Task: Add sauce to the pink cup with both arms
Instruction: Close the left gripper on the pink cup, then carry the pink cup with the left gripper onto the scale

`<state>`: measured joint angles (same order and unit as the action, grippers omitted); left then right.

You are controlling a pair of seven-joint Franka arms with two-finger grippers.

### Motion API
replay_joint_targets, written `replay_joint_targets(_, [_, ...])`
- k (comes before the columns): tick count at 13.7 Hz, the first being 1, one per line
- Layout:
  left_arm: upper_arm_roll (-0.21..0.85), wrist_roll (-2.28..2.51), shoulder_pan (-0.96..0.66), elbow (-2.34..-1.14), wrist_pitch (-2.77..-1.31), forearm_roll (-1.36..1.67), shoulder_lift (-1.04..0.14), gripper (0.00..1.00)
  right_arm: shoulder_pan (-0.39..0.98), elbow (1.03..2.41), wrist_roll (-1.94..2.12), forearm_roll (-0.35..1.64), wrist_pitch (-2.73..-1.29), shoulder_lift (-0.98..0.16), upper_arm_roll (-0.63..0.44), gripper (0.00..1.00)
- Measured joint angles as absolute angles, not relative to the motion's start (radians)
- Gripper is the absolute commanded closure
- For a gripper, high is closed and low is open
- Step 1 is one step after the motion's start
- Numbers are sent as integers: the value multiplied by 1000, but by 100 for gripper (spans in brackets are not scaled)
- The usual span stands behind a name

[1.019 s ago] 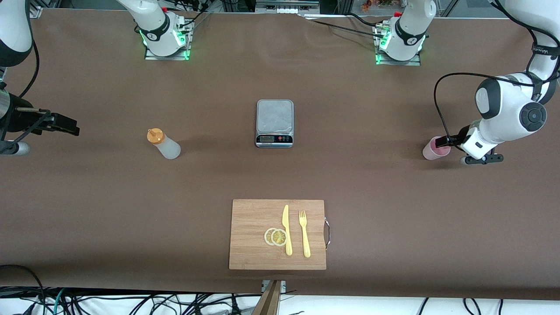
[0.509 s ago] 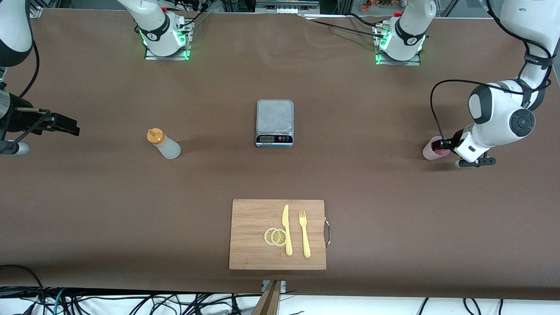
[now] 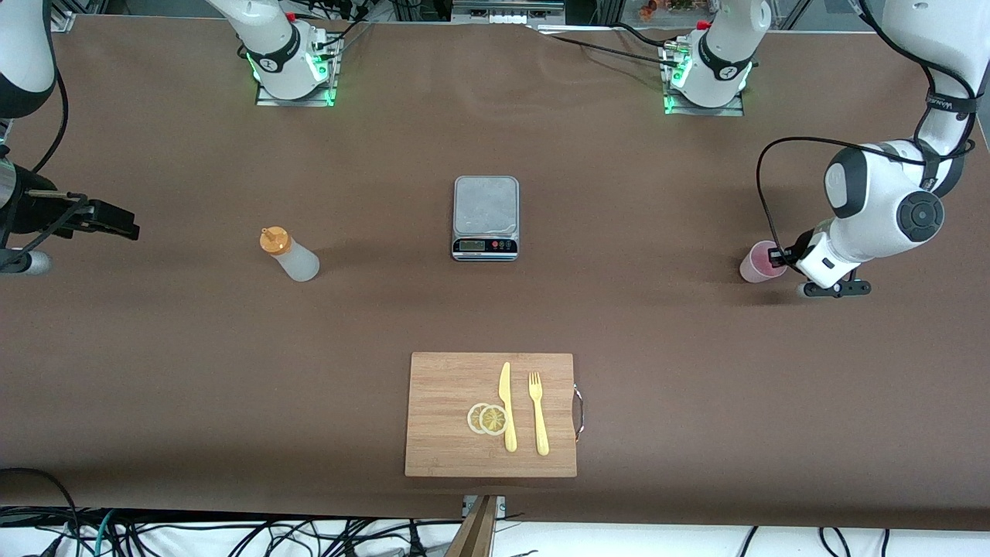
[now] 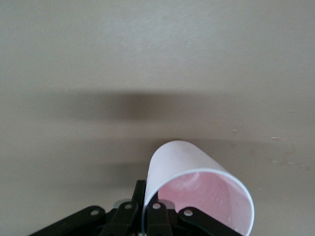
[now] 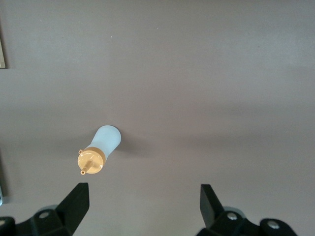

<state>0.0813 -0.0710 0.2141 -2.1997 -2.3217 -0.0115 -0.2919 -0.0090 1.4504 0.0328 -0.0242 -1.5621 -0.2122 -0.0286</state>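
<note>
The pink cup (image 3: 760, 261) is at the left arm's end of the table. My left gripper (image 3: 776, 256) is shut on its rim, one finger outside the wall and one inside. In the left wrist view the cup (image 4: 187, 162) leans away from the gripper (image 4: 146, 191) and its inside looks empty. The sauce bottle (image 3: 290, 255), whitish with an orange nozzle cap, stands toward the right arm's end. My right gripper (image 3: 128, 229) is open and empty, apart from the bottle. The right wrist view shows the bottle (image 5: 104, 143) off to one side of the open gripper (image 5: 143, 197).
A steel kitchen scale (image 3: 485, 203) stands mid-table between bottle and cup. A wooden cutting board (image 3: 441, 387) nearer the front camera carries a yellow knife (image 3: 506, 406), a yellow fork (image 3: 538, 414) and lemon slices (image 3: 487, 418).
My left gripper has shifted the pink cup a little toward the scale. The right arm and the bottle have not moved.
</note>
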Motion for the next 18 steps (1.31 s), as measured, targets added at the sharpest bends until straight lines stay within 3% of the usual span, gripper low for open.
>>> replay_joint_targets(4, [169,-70,207,-2151,-2217,-2,-230,100,-11,1450,39,-24,-1562,-212,-29,0])
replay_joint_targets(9, [333,121,84,-2142,-2203,66,-181,100,-12,1450,40,-24,-1562,-212,-29,0])
replay_joint_targets(14, [455,472,-105,-2140,-2222,137,-173,100,-12,1450,41,-24,-1562,-212,-29,0])
replay_joint_targets(18, [475,645,-230,-2140,-2319,194,-198,100,-12,1450,41,-24,-1562,-212,-29,0])
